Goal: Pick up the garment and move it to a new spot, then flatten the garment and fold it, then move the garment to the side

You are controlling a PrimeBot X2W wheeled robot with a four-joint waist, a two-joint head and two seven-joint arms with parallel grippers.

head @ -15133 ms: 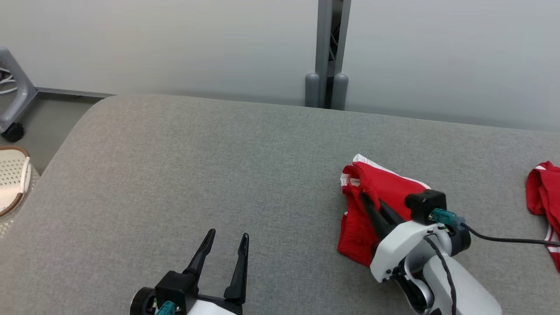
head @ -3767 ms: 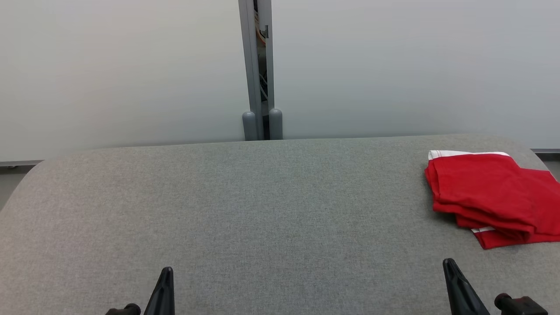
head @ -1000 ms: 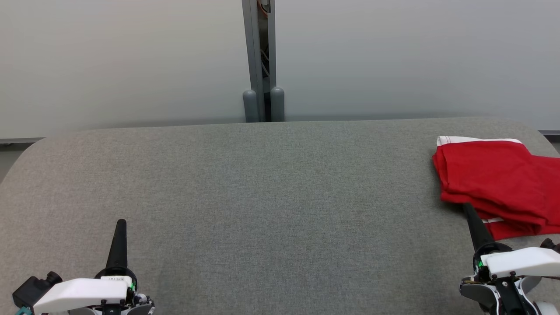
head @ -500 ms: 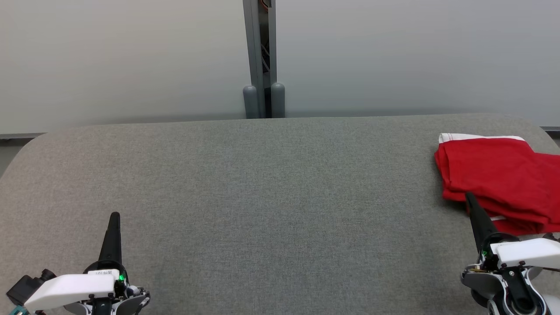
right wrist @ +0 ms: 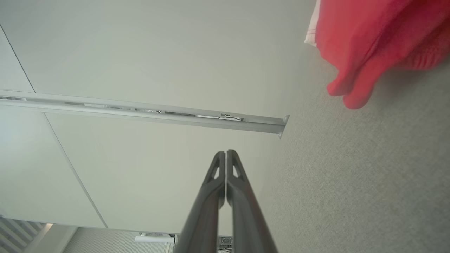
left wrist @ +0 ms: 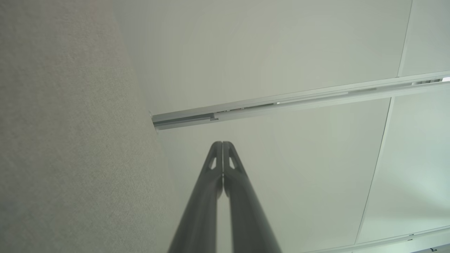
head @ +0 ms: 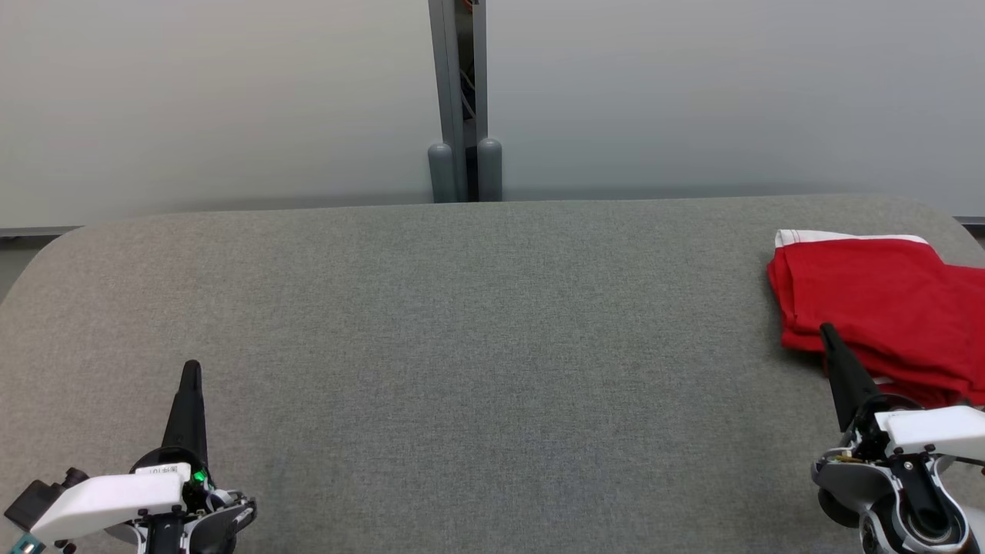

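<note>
Left gripper and right gripper hover low over the wide grey fabric-covered table, each with fingers pressed together and nothing held. The red folded cloth garment with white trim lies at the table's right end, near the right gripper's tip. Expected handling: light, limp, not fragile, prone to sag and unfold when lifted. Recommended hold: pinch all stacked layers together at the folded left edge.
</note>
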